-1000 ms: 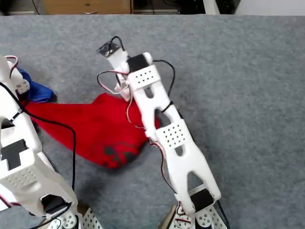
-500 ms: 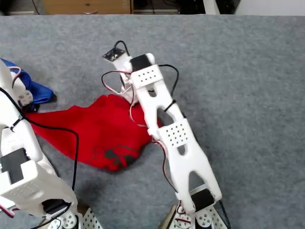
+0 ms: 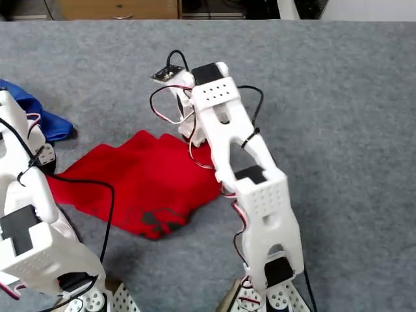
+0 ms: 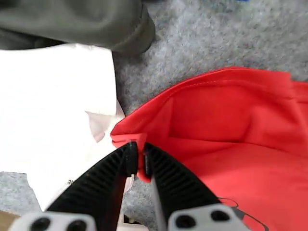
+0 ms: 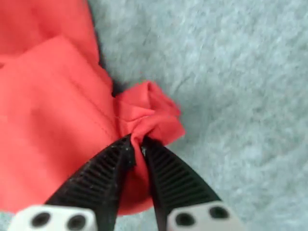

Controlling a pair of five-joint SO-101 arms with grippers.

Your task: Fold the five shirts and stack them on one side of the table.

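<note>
A red shirt [image 3: 140,182] with a dark print lies partly folded on the grey table. My left gripper [image 4: 137,161] is shut on a corner of the red shirt [image 4: 226,130], beside a white shirt [image 4: 53,110] and a dark olive shirt [image 4: 77,21]. My right gripper [image 5: 137,147] is shut on a bunched edge of the red shirt [image 5: 53,130], lifting it a little off the grey cloth. From above, the right arm [image 3: 227,136] stands at the shirt's far right corner and the left arm [image 3: 26,195] at its left end.
A blue shirt [image 3: 39,114] lies crumpled at the table's left edge behind the left arm. Grey felt [image 3: 338,130] covers the table; its right half and far side are bare. Wooden furniture [image 3: 117,8] runs along the back.
The right arm has pulled the shirt's far corner rightward and nearer. The left arm has shifted nearer with its end. The red shirt is about as wide as before.
</note>
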